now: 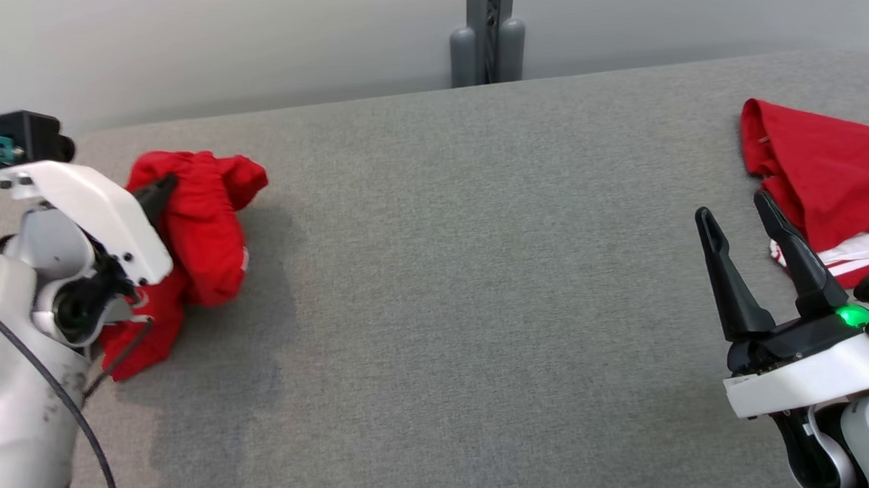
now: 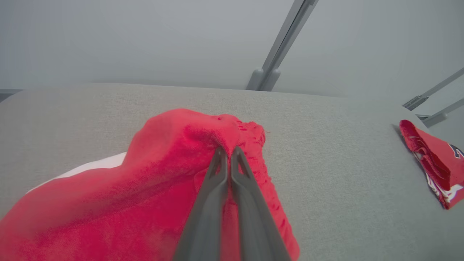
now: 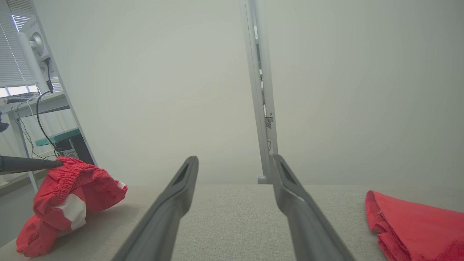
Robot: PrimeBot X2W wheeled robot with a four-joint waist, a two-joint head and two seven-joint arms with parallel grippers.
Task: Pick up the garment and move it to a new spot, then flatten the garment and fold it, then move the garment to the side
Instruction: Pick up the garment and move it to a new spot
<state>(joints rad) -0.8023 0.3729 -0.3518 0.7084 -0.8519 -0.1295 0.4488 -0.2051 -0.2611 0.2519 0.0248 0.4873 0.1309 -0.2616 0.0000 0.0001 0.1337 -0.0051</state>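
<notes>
left gripper clamped on the crumpled red garment at the table's left end

a wide grey fabric-covered table (image 1: 445,288) runs across the head view, with a pale wall and a grey upright post (image 1: 487,29) behind its far edge. the task's thing, a crumpled red garment with a white panel and a gathered elastic edge (image 1: 203,220), sits in a heap at the table's left end, near the far corner. its lower folds rest on the surface while its top is drawn up into a peak. at the right end, well apart from it, lies a second red cloth piece with white stripes (image 1: 837,166), flatter and partly folded, running off the picture's edge. the left gripper (image 2: 227,154) has its two long dark fingers pressed together, clamped on the gathered edge at that peak. the right gripper (image 1: 734,210) hovers over the table just beside the second cloth, its fingers spread wide apart with nothing between them. a small green light (image 1: 852,316) glows at its base.
</notes>
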